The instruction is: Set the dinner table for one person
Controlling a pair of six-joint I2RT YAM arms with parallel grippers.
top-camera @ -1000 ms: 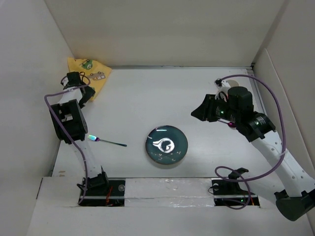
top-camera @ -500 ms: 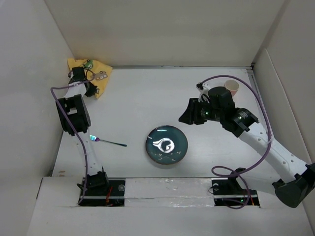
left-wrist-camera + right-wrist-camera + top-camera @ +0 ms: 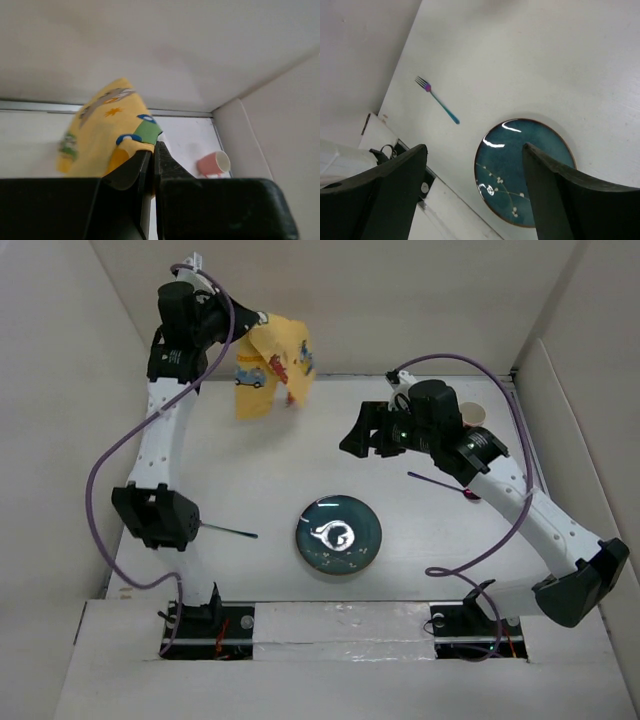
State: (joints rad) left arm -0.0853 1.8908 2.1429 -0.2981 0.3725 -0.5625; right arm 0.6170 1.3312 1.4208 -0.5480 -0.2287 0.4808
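My left gripper (image 3: 252, 322) is raised high at the back left, shut on a corner of the yellow cloth with cartoon cars (image 3: 272, 364), which hangs above the white dinner table (image 3: 290, 455). In the left wrist view the cloth (image 3: 102, 131) is pinched between the shut jaws (image 3: 151, 150). My right gripper (image 3: 358, 440) hovers open over the table's middle, behind the dark teal plate (image 3: 338, 535). Its wrist view looks down between the spread fingers (image 3: 474, 147) at the plate (image 3: 507, 160) and the teal fork (image 3: 438, 100).
The fork (image 3: 228, 531) lies left of the plate. A pink cup (image 3: 472, 415) stands at the back right, partly behind the right arm, and also shows as a pink cup (image 3: 214, 164). A thin dark utensil with a magenta end (image 3: 445, 485) lies right of the plate. Cream walls surround the table.
The left gripper shut on the cloth in the back left corner and lifted it up and to the right. The right gripper opened wide and moved left and farther back.
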